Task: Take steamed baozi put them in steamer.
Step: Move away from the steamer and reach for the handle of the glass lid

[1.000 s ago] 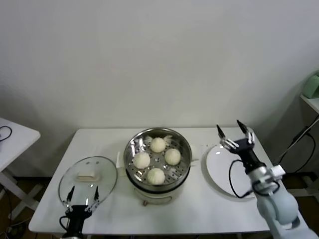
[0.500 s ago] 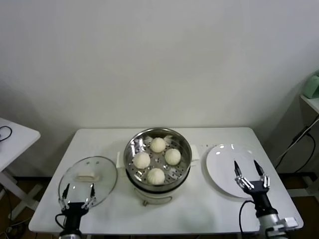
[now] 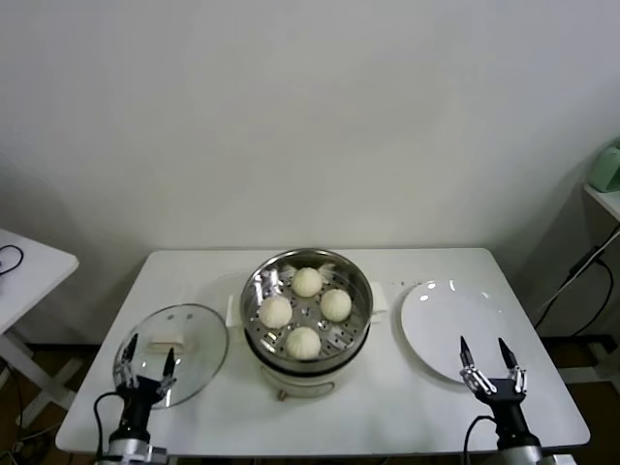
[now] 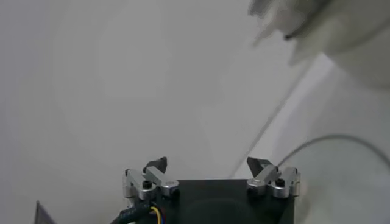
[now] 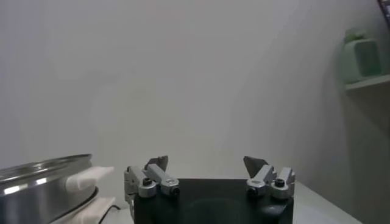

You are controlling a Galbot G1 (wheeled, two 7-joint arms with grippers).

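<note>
Four steamed baozi (image 3: 306, 311) sit in the steamer (image 3: 262, 302) mid-bench (image 3: 407, 407). Left gripper (image 3: 145, 359) and right gripper (image 3: 489, 360) low at front edge, fingers wide, empty.

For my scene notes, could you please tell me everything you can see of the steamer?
The steamer is a round, shiny metal pot on a cream-white base, standing upright at the middle of the white table. Its lid is off; the glass lid lies on the table to the robot's left, the white plate to its right. Inside, a perforated tray carries four steamed baozi, round and creamy white, set in a diamond. A pale side handle shows in the right wrist view. Neither gripper touches it.
</note>
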